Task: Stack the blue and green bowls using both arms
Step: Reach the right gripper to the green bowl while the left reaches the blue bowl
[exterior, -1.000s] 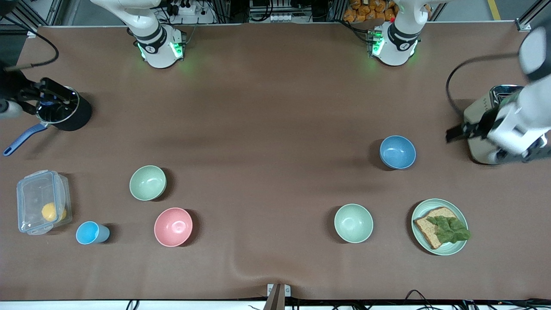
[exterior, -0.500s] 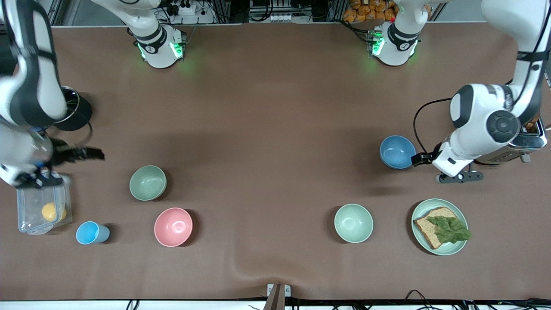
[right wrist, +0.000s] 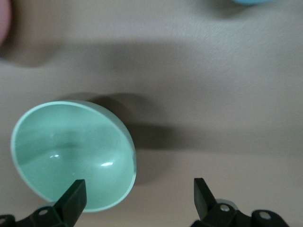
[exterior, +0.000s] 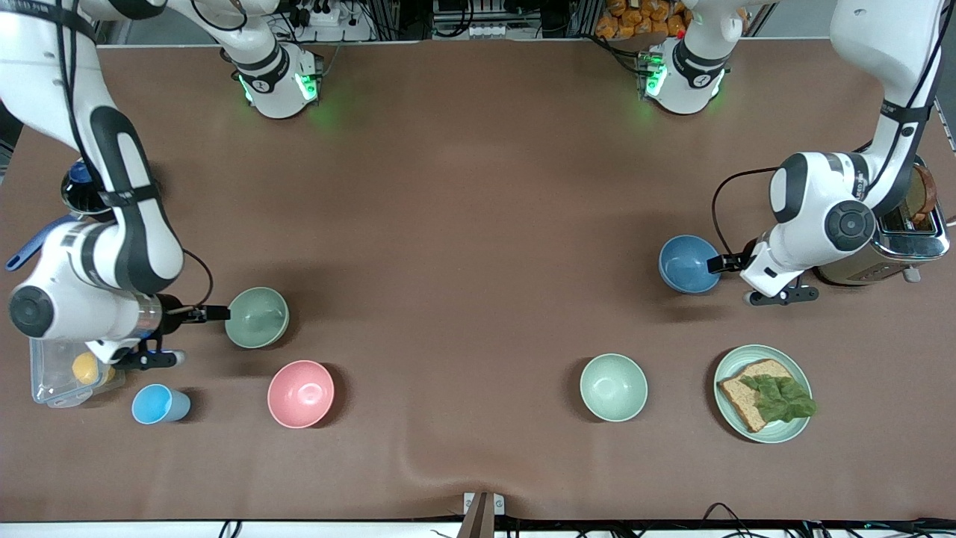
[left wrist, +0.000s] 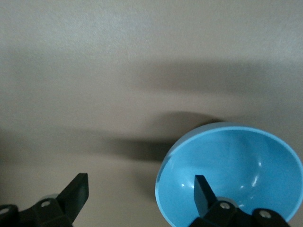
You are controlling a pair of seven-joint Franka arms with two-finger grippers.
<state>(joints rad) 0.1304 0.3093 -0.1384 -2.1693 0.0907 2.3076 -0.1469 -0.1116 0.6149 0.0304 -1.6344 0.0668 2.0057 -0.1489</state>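
White arms (exterior: 821,217) (black joints, cables)

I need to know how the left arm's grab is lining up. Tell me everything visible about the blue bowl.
The blue bowl is round, plain, matte light blue and empty, standing upright on the table toward the left arm's end. The left gripper is open at its rim; in the left wrist view one finger shows over the bowl's inside, the other outside. Whether they touch it is unclear.
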